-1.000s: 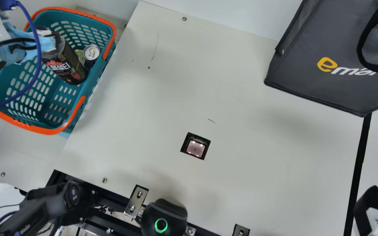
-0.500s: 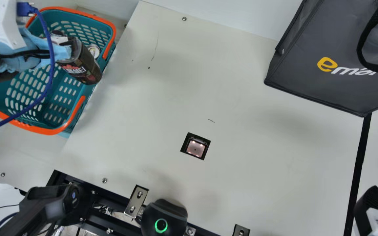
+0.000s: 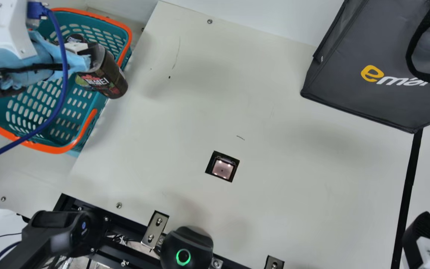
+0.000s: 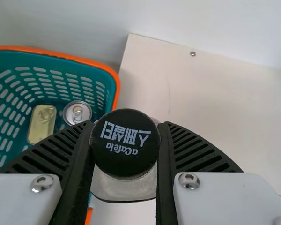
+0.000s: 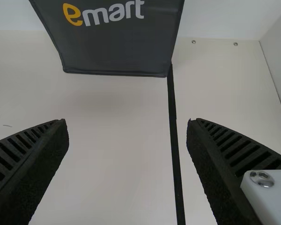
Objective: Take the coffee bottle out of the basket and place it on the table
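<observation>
In the main view, the left gripper [image 3: 88, 50] holds the coffee bottle [image 3: 106, 80] at the upper left of the frame. The bottle slants, cap end towards the upper left, and its base overlaps both the right-hand edge of the teal basket [image 3: 56, 150] and the cream tabletop [image 3: 274, 186]; its height above them cannot be told. Its dark body and printed label face this camera. The left wrist view instead looks onto the round black cap [image 4: 125, 143], with a ribbed finger on either side. It also looks down into the basket, where a silver-topped can [image 4: 77, 113] sits beside a gold oblong tin [image 4: 42, 123].

The main view takes in a large dark bag [image 3: 349, 74] at the upper right, handle included, and a lit square window [image 3: 222, 168] in the tabletop. The right gripper [image 3: 424, 231] is at the lower right; the right wrist view has its fingers wide apart, with tabletop and a black strip [image 5: 174, 140] between them.

In the main view, light blue wrapping [image 3: 24, 61] and a blue cable [image 3: 64, 74] cover parts of the left arm and basket. A yellow-green item [image 3: 81, 81] is mostly behind the bottle, too hidden to name. The frame's edges cut off the bag and the right arm.
</observation>
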`<state>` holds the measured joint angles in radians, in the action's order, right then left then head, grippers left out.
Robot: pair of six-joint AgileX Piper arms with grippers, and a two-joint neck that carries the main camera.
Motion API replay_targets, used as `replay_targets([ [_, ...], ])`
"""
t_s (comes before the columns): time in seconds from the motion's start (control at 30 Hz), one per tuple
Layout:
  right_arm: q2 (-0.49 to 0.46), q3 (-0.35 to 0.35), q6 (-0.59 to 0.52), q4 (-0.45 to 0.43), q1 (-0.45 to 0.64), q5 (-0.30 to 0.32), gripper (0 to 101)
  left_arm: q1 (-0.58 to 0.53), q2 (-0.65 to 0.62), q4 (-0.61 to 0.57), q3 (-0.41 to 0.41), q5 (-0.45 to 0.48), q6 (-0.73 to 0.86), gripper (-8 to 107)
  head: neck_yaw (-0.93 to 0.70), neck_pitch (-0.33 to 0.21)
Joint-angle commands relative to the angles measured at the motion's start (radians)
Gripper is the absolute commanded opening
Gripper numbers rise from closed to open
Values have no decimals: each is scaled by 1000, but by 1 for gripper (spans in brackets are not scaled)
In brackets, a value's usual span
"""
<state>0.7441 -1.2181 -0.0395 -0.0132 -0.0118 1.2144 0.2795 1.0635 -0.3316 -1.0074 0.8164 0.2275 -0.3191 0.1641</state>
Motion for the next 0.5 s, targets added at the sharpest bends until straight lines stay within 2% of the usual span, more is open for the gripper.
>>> replay_targets([
  [0.0, 0, 0, 0, 0, 0, 0, 91, -19, -9, 8, 4, 5, -13, 10, -2, -26],
  [0.47, 0, 0, 0, 0, 0, -1, 91, -122, -66, 55, 50, 11, -76, 10, -2, -26],
])
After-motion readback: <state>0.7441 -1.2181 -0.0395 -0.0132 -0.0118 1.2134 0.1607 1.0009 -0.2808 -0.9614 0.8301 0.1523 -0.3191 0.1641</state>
